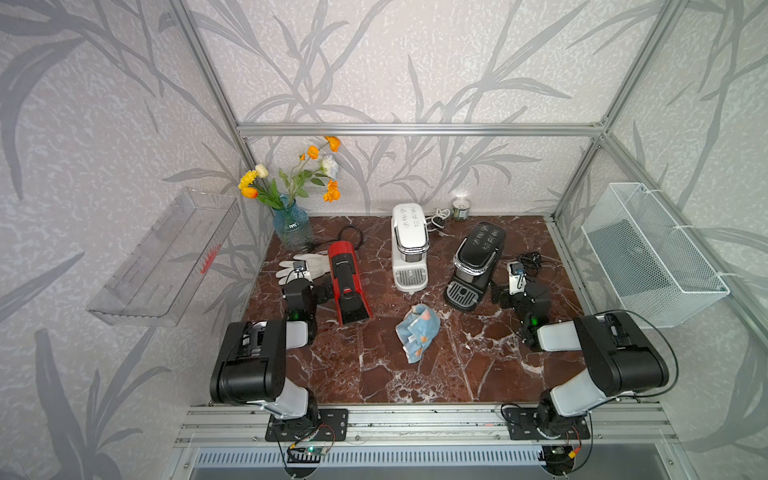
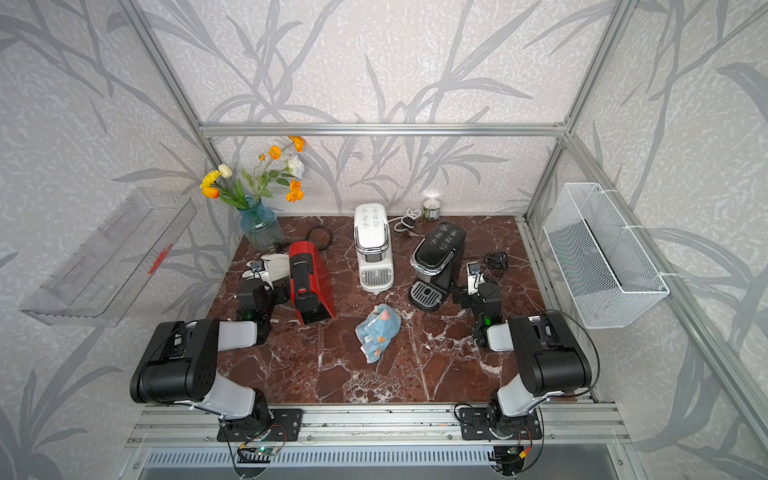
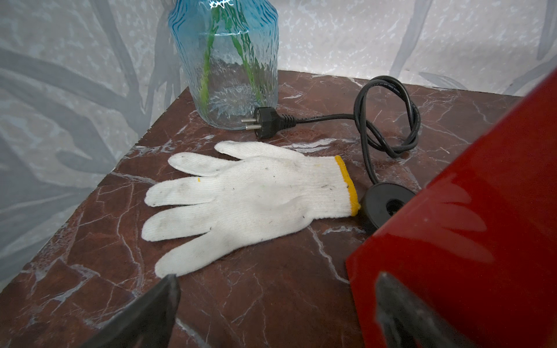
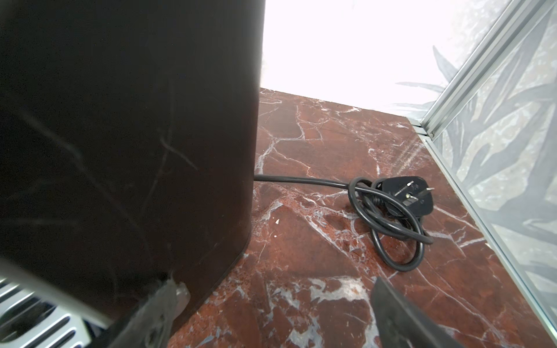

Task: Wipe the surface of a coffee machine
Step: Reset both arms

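On the table's left side, left gripper (image 3: 277, 286): jaws spread wide and empty, low over the red-brown marble tabletop (image 3: 105, 271), with one finger (image 3: 398, 310) just beside the side panel of the red capsule coffee machine (image 3: 452, 226).
Ahead of the left gripper: a white knitted work glove with a yellow cuff (image 3: 250, 202) lay flat, cuff end next to the red machine. Beyond it a black power cord (image 3: 388, 120) ended in a plug just beside the base of a blue ribbed glass vase (image 3: 224, 60) holding orange and white flowers.
Right gripper (image 4: 275, 289): likewise released and holding nothing, with one finger (image 4: 162, 301) hard by the lower side wall of the glossy black coffee machine (image 4: 120, 135). Contact could not be made out.
Beyond the right gripper: a coiled black cord with a flat plug (image 4: 391, 211) lay near the aluminium frame rail (image 4: 452, 180).
Cloth: in both top views a crumpled blue patterned cloth (image 1: 417, 332) lay on the marble near the middle, between the two arms, in front of the white coffee machine (image 1: 409, 249) and apart from both grippers.
Machines: red, white and black stood in a row across the table.
Back wall: a small tin can (image 1: 460, 206) stood behind the black machine.
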